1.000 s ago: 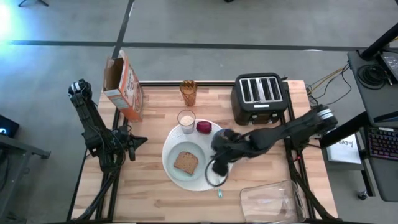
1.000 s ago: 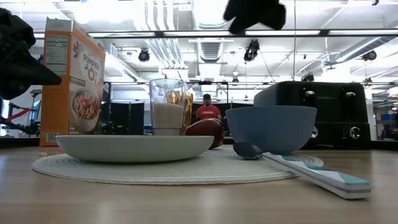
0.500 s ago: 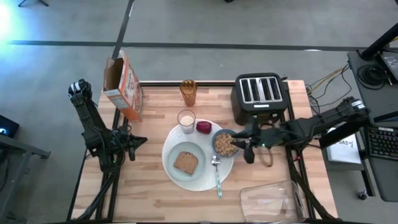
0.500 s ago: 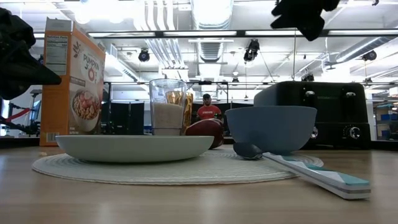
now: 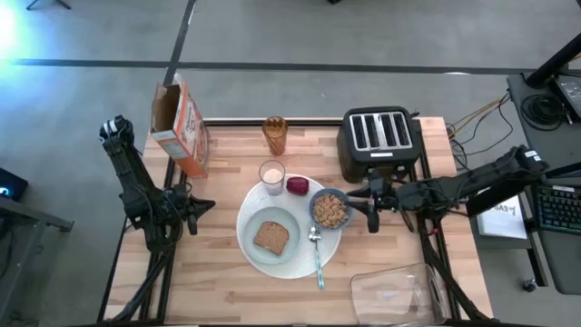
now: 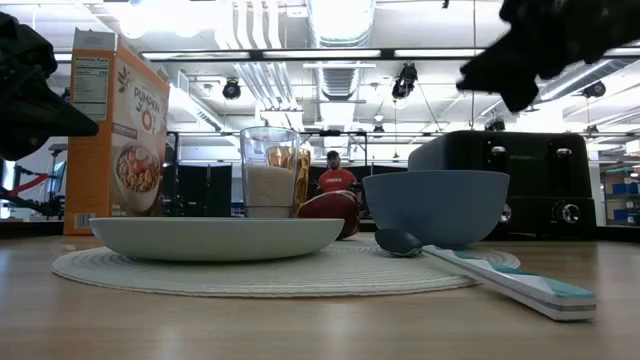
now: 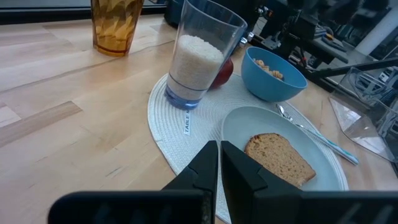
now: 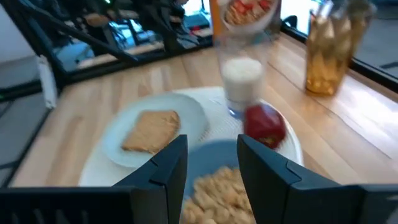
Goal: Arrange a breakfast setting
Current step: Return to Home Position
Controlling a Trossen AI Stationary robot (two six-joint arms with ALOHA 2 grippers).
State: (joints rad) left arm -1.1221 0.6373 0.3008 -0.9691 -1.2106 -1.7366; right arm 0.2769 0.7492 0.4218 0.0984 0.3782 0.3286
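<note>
**A:** How far along is the breakfast setup?

**B:** Looks basically done to me. Everything's on the mat [image 7: 161, 124]. The plate [image 5: 252, 251] with 1 toast [image 5: 270, 238] takes the half toward the left arm, and the cereal bowl [image 6: 435, 207] is on the opposite edge. The glass [image 5: 271, 173] and apple [image 5: 298, 186] are at the mat's back rim. The spoon [image 5: 317, 259] lies by the bowl, handle poking past the mat's front edge.

**A:** And the arms?

**B:** The right gripper [image 8: 211, 144] hangs raised just off the mat's bowl side, fingers spread, nothing between them. The left gripper [image 7: 219, 149] sits well off the mat's other side, fingers pinched together, empty. I'd guess only parking the right arm is left. The toaster [image 5: 381, 136] and cereal box [image 5: 177, 123] sit off the mat.
</note>
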